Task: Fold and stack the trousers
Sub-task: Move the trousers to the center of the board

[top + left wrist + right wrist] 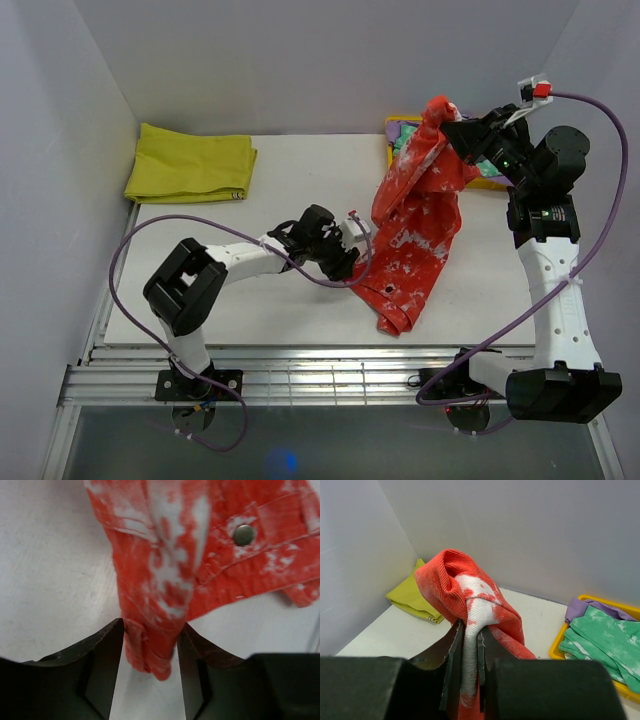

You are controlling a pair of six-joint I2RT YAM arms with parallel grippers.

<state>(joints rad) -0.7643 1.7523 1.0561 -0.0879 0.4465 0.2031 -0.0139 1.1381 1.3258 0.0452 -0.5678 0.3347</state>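
Note:
The red-orange, white-mottled trousers [420,220] hang from my raised right gripper [462,130] at the back right and trail down onto the table toward the front. In the right wrist view, that gripper [470,625] is shut on a bunched fold of the trousers [470,580]. My left gripper [355,235] sits low at the table's middle, against the garment's left edge. In the left wrist view, a rolled edge of the trousers [165,555] lies between its open fingers [150,625] and brushes both tips. A metal button [243,534] shows on the cloth.
A folded yellow cloth [190,163] lies at the back left corner. A yellow tray [560,647] at the back right holds a green mottled garment [605,635] and a purple cloth [585,611]. Grey walls enclose the table on three sides.

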